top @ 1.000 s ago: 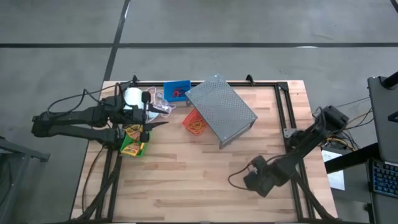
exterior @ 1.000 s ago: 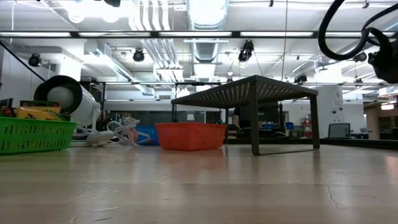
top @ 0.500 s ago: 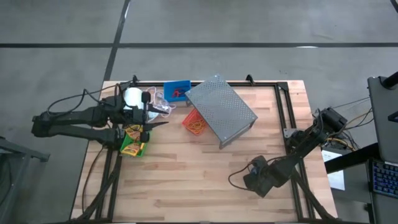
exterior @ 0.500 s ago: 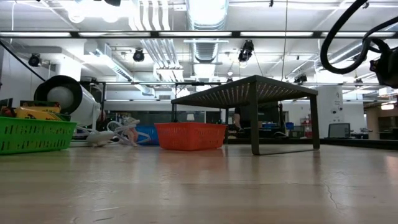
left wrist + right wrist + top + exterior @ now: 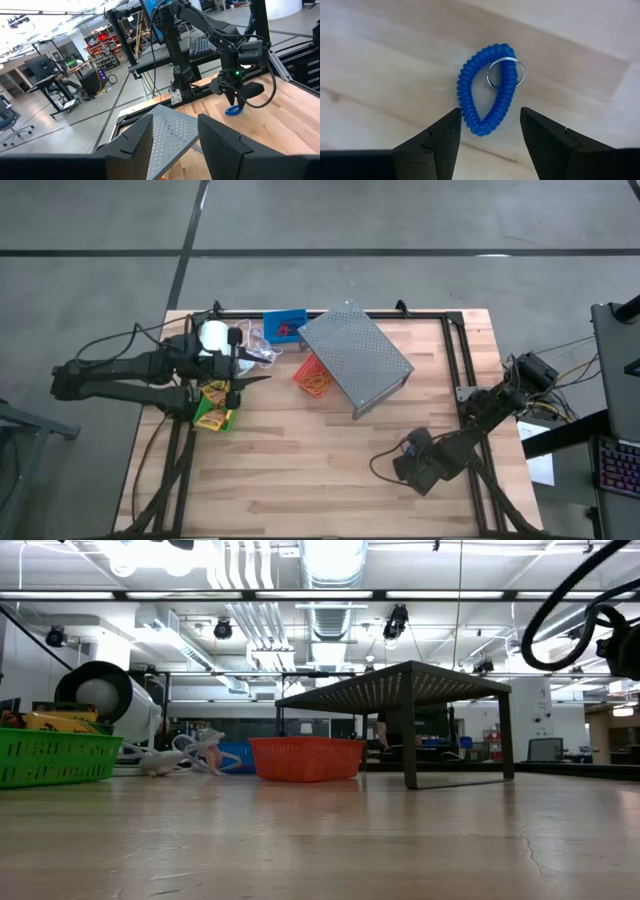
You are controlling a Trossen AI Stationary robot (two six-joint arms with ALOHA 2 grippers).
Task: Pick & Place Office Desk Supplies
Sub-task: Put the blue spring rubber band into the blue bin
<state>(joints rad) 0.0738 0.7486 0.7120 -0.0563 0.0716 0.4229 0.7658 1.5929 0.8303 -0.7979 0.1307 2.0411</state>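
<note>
Blue ring band (image 5: 487, 90) lies flat on the worktop (image 5: 300, 470) at about 5 o'clock; the right hand (image 5: 487, 132) hangs above it, open to straddle it; left hand (image 5: 175, 135) open at 9 o'clock

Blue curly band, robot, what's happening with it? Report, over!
Right gripper open, poised straight over the blue coil band, not touching. Band flat on the wooden table, metal ring attached. Left gripper open, waiting near the green bin. Nothing in the way.
</note>
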